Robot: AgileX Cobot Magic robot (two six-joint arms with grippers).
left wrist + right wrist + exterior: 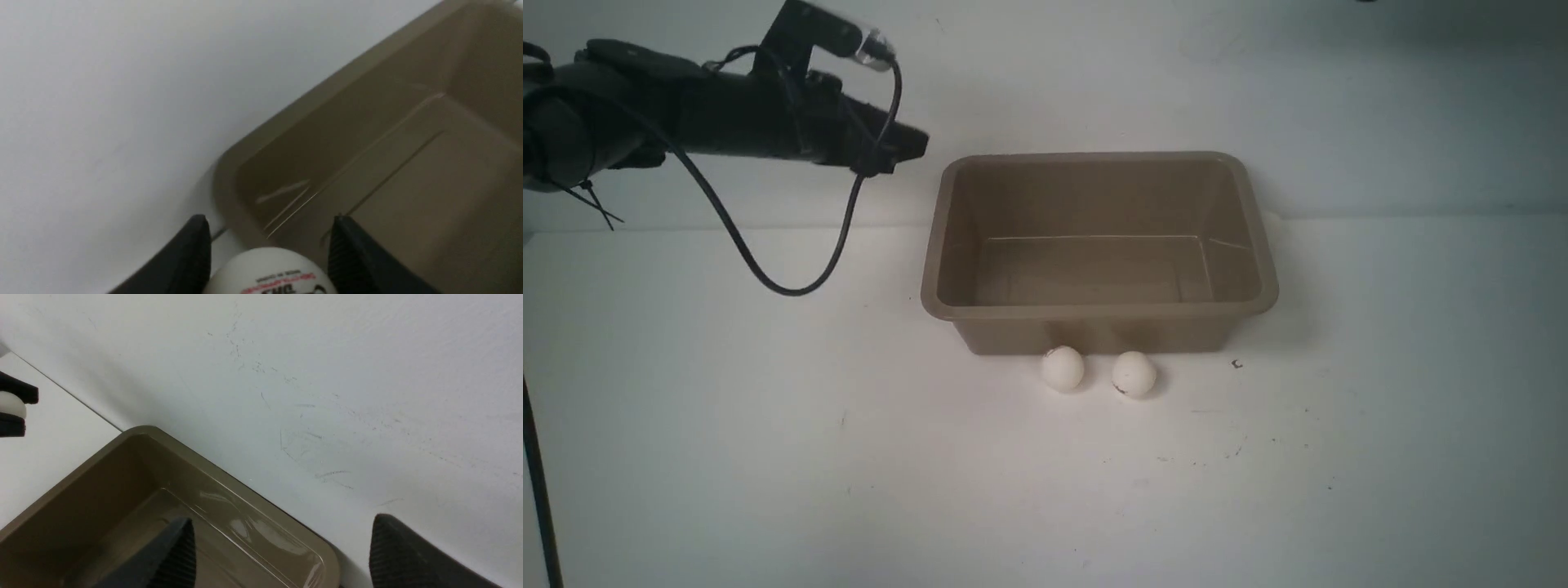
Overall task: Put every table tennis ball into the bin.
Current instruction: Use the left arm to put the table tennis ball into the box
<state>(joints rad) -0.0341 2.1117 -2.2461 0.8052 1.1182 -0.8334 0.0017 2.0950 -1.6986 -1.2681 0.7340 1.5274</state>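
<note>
The taupe bin (947,245) stands mid-table against the back wall, with nothing inside it. Two white table tennis balls (1063,367) (1134,373) lie side by side on the table, touching its near wall. A third ball (267,271) with printed lettering sits between the black fingers of my left gripper (269,218), which is shut on it. That gripper (907,149) hangs in the air just left of the bin's far left corner (229,171). My right gripper (282,520) is open and empty above a corner of the bin (327,555); it is outside the front view.
A white wall (1258,82) rises directly behind the bin. A black cable (768,282) loops down from the left arm. A small dark speck (1236,364) lies on the white table (768,449) right of the balls.
</note>
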